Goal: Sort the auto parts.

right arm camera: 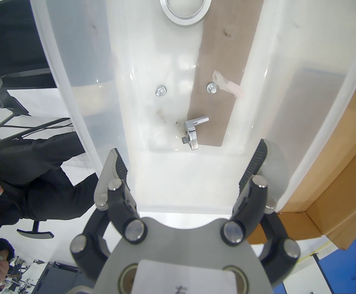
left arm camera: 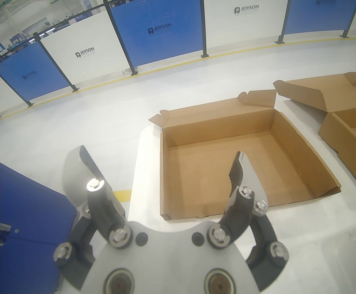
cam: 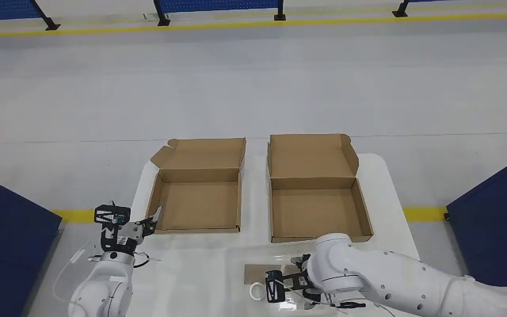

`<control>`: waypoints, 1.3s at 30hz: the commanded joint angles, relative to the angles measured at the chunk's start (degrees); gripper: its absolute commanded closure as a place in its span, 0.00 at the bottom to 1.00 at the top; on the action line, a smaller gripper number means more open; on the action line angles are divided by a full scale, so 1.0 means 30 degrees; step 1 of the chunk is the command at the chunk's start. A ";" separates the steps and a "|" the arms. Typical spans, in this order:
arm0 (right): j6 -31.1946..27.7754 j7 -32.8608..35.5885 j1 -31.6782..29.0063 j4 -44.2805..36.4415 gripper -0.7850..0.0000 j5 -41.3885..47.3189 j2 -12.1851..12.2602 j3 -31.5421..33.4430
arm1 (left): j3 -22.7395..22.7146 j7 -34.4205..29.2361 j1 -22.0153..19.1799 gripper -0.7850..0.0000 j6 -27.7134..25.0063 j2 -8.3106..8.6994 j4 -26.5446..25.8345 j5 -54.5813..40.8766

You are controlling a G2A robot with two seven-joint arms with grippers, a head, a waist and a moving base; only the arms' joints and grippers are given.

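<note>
Several small metal parts lie in a clear plastic bin at the table's front edge: a ring, two bolts, an L-shaped bracket and a pale pink piece. My right gripper hangs open just above the bin, a short way from the bracket, holding nothing. My left gripper is open and empty at the table's left side, facing the left cardboard box. The right cardboard box stands beside it. Both boxes are empty.
A brown cardboard strip lies under the bin. Both boxes have their lids folded back toward the far edge of the white table. Blue panels stand off the table at the left and right.
</note>
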 commanded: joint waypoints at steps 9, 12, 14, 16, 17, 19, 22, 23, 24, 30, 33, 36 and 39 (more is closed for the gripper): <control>0.0668 -0.0117 -0.0547 0.0815 0.00 -0.1898 -0.0477 -0.0369 | 0.0000 0.0000 0.0000 0.00 0.0000 0.0000 0.0000 0.0000; 0.0732 -0.0278 -0.0722 0.1233 0.00 -0.2042 -0.0680 -0.0405 | 0.0000 0.0000 0.0000 0.00 0.0000 0.0000 0.0000 0.0000; 0.0833 -0.0354 -0.0884 0.1592 0.00 -0.2072 -0.0797 -0.0432 | 0.0000 0.0000 0.0000 0.00 0.0000 0.0000 0.0000 0.0000; 0.0626 -0.0408 -0.1020 0.1793 0.00 -0.2145 -0.0914 -0.0514 | 0.0000 0.0000 0.0000 0.00 0.0000 0.0000 0.0000 0.0000; 0.0626 -0.0408 -0.1020 0.1793 0.00 -0.2145 -0.0914 -0.0514 | 0.0000 0.0000 0.0000 0.00 0.0000 0.0000 0.0000 0.0000; 0.0626 -0.0408 -0.1020 0.1793 0.00 -0.2145 -0.0914 -0.0514 | 0.0000 0.0000 0.0000 0.00 0.0000 0.0000 0.0000 0.0000; 0.0626 -0.0408 -0.1020 0.1793 0.00 -0.2145 -0.0914 -0.0514 | 0.0000 0.0000 0.0000 0.00 0.0000 0.0000 0.0000 0.0000; 0.0626 -0.0408 -0.1020 0.1793 0.00 -0.2145 -0.0914 -0.0514 | 0.0000 0.0000 0.0000 0.00 0.0000 0.0000 0.0000 0.0000; 0.0732 -0.0339 -0.1039 0.1851 0.00 -0.2580 -0.0920 -0.0544 | 0.0000 0.0000 0.0000 0.00 0.0000 0.0000 0.0000 0.0000; 0.1012 -0.0066 -0.1426 0.2067 0.00 -0.3450 -0.1189 -0.0630 | 0.0000 0.0000 0.0000 0.00 0.0000 0.0000 0.0000 0.0000; 0.0976 -0.0052 -0.1461 0.2098 0.00 -0.3485 -0.1231 -0.0614 | 0.0000 0.0000 0.0000 0.00 0.0000 0.0000 0.0000 0.0000; 0.0976 -0.0052 -0.1461 0.2098 0.00 -0.3485 -0.1231 -0.0614 | 0.0000 0.0000 0.0000 0.00 0.0000 0.0000 0.0000 0.0000; 0.1195 -0.0332 -0.1605 0.2268 0.00 -0.3883 -0.1236 -0.0592 | 0.0000 0.0000 0.0000 0.00 0.0000 0.0000 0.0000 0.0000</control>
